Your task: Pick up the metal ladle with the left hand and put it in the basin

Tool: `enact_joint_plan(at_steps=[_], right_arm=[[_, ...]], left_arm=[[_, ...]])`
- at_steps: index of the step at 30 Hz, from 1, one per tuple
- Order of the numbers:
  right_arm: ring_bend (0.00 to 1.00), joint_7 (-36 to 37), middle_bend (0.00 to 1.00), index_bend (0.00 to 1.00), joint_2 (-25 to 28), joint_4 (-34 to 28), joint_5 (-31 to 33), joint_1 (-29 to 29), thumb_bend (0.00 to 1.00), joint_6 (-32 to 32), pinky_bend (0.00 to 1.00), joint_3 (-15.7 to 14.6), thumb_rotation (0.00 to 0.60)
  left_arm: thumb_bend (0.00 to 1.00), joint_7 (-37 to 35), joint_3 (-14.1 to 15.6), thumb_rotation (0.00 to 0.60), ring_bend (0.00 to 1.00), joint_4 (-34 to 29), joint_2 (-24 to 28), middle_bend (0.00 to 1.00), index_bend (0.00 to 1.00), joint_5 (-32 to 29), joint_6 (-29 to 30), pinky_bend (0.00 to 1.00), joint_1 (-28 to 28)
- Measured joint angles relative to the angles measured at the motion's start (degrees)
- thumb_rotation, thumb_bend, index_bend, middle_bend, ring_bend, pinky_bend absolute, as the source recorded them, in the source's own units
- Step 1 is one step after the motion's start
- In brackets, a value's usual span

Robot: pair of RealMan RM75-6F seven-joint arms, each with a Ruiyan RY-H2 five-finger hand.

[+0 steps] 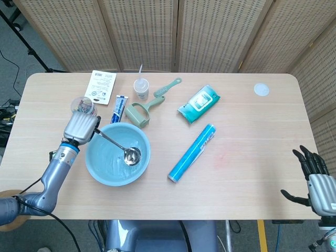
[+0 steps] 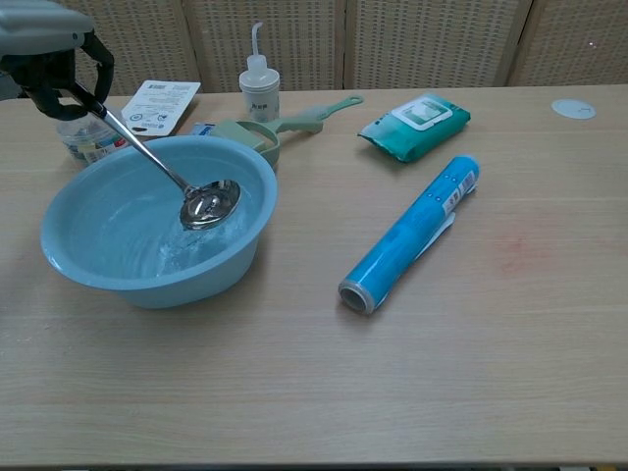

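The metal ladle hangs over the light blue basin. Its bowl is lifted off the basin floor and its handle slants up to the left. My left hand grips the handle's end above the basin's left rim. My right hand shows only in the head view, at the table's front right corner, with fingers spread and nothing in them.
A blue roll lies right of the basin. Behind the basin are a green lint roller, a toothpaste tube, a squeeze bottle, a small jar, a card and a wipes pack.
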Motion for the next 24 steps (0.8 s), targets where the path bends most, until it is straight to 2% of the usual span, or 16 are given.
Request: enact_joint_plan(at_steps=[7, 15, 24], right_arm=[[0.00, -0.1, 0.00, 0.00, 0.0, -0.2, -0.1, -0.1, 0.00, 0.1, 0.00, -0.1, 0.600], [0.00, -0.2, 0.00, 0.00, 0.1, -0.4, -0.5, -0.2, 0.00, 0.5, 0.00, -0.2, 0.600], [0.00, -0.5, 0.00, 0.00, 0.0, -0.3, -0.3, -0.2, 0.00, 0.4, 0.00, -0.1, 0.600]], left_arm=[[0.61, 0.3, 0.6, 0.600, 0.88, -4.2, 5.0, 0.95, 0.86, 0.6, 1.3, 0.96, 1.1], [0.61, 3.7, 1.6, 0.600, 0.88, -6.7, 7.8, 0.95, 0.86, -2.3, 1.6, 0.96, 0.9], [0.61, 12.2, 2.3, 0.600, 0.88, -9.8, 9.1, 0.95, 0.87, -12.3, 2.4, 0.96, -2.6]])
